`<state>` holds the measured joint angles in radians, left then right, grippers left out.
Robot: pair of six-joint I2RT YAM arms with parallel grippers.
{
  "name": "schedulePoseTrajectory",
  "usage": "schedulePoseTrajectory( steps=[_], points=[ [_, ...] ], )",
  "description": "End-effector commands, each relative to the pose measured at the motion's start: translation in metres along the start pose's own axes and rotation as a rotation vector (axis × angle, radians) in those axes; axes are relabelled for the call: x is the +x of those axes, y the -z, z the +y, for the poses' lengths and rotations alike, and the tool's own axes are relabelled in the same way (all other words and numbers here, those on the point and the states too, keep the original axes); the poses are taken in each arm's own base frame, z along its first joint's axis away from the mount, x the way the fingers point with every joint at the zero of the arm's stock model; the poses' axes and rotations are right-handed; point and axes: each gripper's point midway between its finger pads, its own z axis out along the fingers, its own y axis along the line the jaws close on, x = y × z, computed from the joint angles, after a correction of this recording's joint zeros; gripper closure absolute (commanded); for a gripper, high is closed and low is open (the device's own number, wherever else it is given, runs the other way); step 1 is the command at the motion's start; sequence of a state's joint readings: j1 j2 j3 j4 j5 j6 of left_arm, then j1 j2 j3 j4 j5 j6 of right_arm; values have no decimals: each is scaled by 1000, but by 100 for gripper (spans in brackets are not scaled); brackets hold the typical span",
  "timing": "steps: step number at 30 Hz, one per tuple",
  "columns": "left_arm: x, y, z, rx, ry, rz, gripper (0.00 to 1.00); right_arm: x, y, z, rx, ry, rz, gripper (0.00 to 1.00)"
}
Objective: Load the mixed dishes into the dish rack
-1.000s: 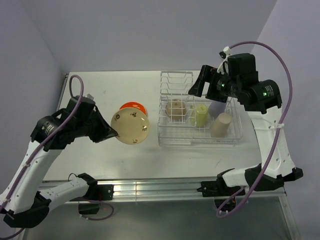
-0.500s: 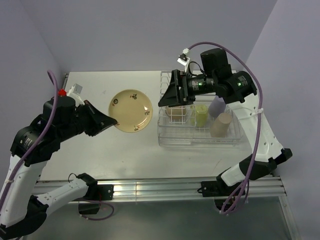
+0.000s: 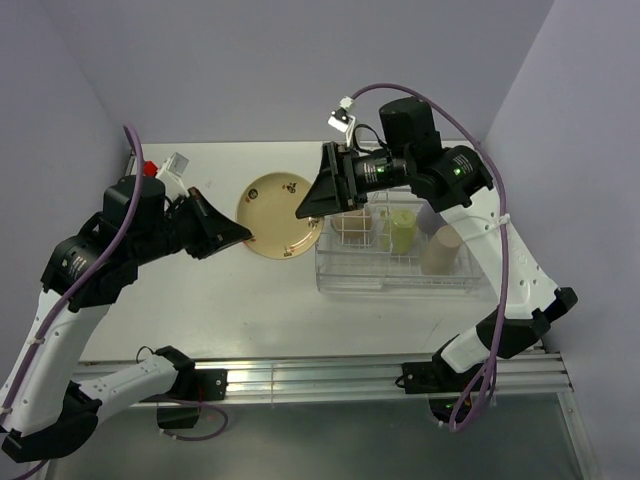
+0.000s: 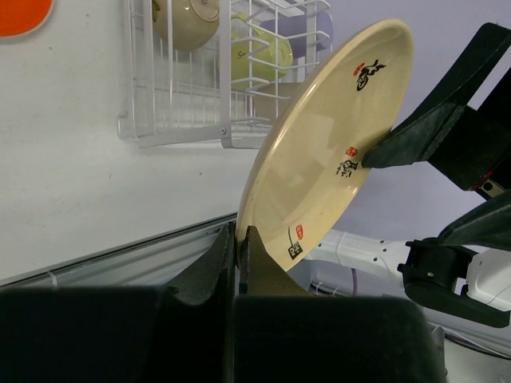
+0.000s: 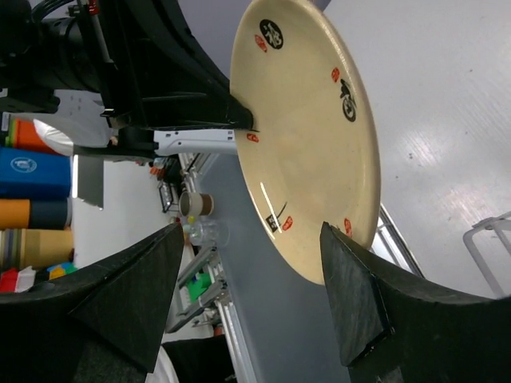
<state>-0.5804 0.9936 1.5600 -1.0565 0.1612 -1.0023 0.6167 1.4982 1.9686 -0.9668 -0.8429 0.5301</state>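
My left gripper (image 3: 245, 238) is shut on the rim of the cream-yellow saucer (image 3: 280, 212) and holds it tilted in the air just left of the dish rack (image 3: 400, 270). The left wrist view shows the jaws (image 4: 238, 239) pinching the saucer (image 4: 327, 136). My right gripper (image 3: 308, 200) is open at the saucer's opposite rim; one of its fingers (image 5: 355, 295) is at the edge of the saucer (image 5: 307, 136). In the rack (image 4: 180, 120) are the off-white bowl (image 4: 188, 20), yellow-green cup (image 3: 403, 230), tan cup (image 3: 441, 250) and lavender cup (image 4: 307, 36). The orange plate (image 4: 20, 12) lies on the table.
The white table (image 3: 200, 300) ends at a metal rail (image 3: 300, 375) along its near edge. Purple walls close in the back and both sides. The right arm reaches over the rack's upright slots (image 3: 350, 225).
My left gripper has lifted the saucer and carried it right toward the rack. My right gripper has swung left from over the rack to the saucer's far rim, still open.
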Motion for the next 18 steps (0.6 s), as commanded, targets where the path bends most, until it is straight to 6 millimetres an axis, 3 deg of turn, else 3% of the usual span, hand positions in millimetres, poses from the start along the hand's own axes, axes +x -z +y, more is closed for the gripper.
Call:
schedulePoseTrajectory(
  steps=[1, 8, 18],
  points=[
    [-10, 16, -27, 112, -57, -42, 100, -13, 3, 3, 20, 76, -58, 24],
    [-8, 17, -27, 122, -64, -38, 100, -36, 21, -17, 220, 108, -228, 25],
    [-4, 21, -34, 172, -85, -24, 100, -37, 13, -39, 269, 96, -239, 32]
  ],
)
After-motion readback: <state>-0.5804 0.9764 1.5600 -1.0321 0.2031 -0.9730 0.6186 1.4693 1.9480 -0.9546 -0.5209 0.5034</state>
